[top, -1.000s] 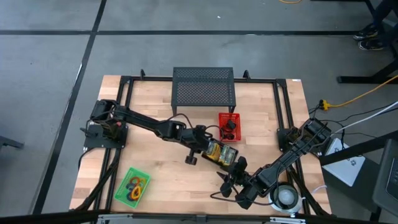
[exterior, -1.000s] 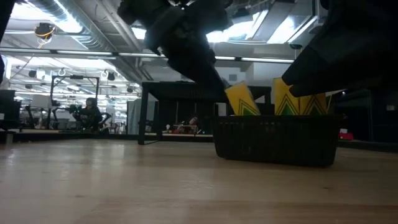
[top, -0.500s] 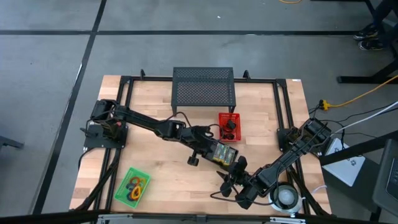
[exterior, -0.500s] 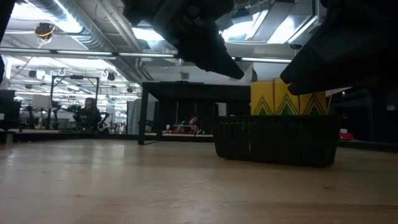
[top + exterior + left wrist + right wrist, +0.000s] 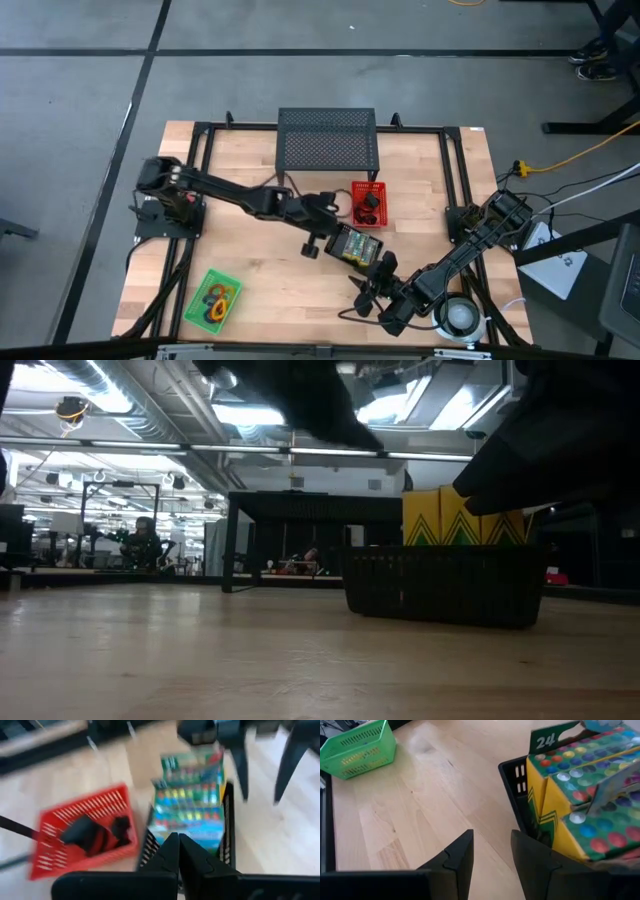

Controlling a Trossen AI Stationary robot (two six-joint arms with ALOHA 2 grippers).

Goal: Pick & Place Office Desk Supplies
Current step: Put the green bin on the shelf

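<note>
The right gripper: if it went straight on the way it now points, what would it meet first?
Probably the black basket holding the printed packets: the right gripper points at its near corner, though mostly bare table lies ahead.

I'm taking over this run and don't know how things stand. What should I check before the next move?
1. Left gripper empty: ok, shut on nothing, above the black basket.
2. Packets inside the black basket: ok, upright.
3. Right gripper clear of the packets: ok, open beside the basket wall.
4. Red basket holds black clips: ok.
5. Green basket holds loops: ok.
6. Any supplies left loose on the table: cannot tell.
</note>
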